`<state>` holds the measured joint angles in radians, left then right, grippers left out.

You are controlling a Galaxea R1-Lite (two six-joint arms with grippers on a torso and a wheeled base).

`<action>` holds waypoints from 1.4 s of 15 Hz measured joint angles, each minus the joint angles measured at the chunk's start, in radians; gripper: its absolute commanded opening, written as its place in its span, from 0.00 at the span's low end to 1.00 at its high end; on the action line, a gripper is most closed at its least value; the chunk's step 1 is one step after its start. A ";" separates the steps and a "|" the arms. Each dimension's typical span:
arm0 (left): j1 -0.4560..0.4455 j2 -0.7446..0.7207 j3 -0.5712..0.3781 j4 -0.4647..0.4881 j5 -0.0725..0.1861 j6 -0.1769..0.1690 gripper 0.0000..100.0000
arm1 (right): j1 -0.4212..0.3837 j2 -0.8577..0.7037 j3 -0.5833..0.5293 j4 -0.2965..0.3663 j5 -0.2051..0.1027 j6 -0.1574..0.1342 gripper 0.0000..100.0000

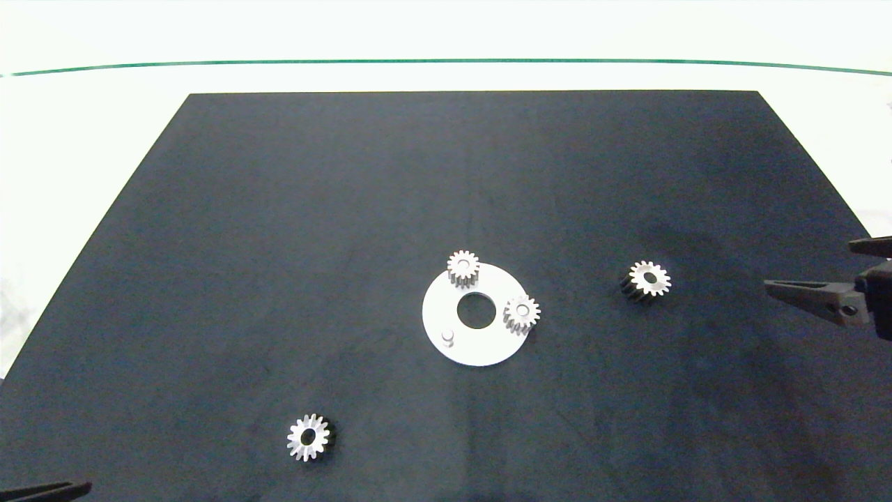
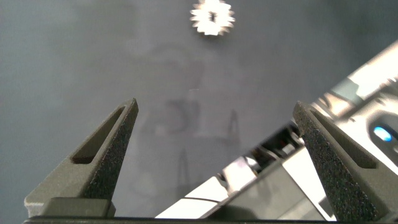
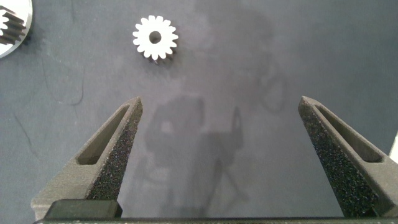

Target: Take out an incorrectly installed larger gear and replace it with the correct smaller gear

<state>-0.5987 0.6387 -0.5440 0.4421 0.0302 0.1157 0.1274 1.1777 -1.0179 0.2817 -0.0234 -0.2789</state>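
Note:
The larger gear (image 1: 648,279), with pointed teeth and a small centre hole, lies flat on the black mat to the right of the round silver plate (image 1: 467,348); it also shows as the larger gear (image 3: 155,38) in the right wrist view. The smaller gear (image 1: 308,437), with its wide dark bore, lies near the front left, and the left wrist view shows this smaller gear (image 2: 212,17) too. My right gripper (image 3: 221,99) is open and empty, right of the larger gear and apart from it. My left gripper (image 2: 216,104) is open and empty at the front left corner.
On the plate stand two stubby-toothed small gears (image 1: 463,267) (image 1: 521,314) and one bare peg (image 1: 448,337) beside a centre hole (image 1: 476,311). The black mat (image 1: 279,209) covers the table. A shiny metal structure (image 2: 261,186) shows in the left wrist view.

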 measured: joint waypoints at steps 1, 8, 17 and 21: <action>-0.009 0.030 0.012 -0.043 -0.014 0.000 1.00 | -0.003 -0.021 0.000 0.021 0.000 0.000 1.00; -0.008 0.279 0.184 -0.480 -0.021 0.104 1.00 | -0.006 -0.109 -0.001 0.039 0.003 0.003 1.00; 0.004 0.421 0.199 -0.570 0.028 0.190 1.00 | -0.006 -0.136 -0.001 0.040 0.003 0.014 1.00; 0.003 0.514 0.198 -0.670 0.062 0.209 1.00 | -0.007 -0.139 -0.001 0.040 0.002 0.017 1.00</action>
<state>-0.5955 1.1530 -0.3462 -0.2283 0.0919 0.3247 0.1206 1.0385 -1.0187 0.3217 -0.0211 -0.2615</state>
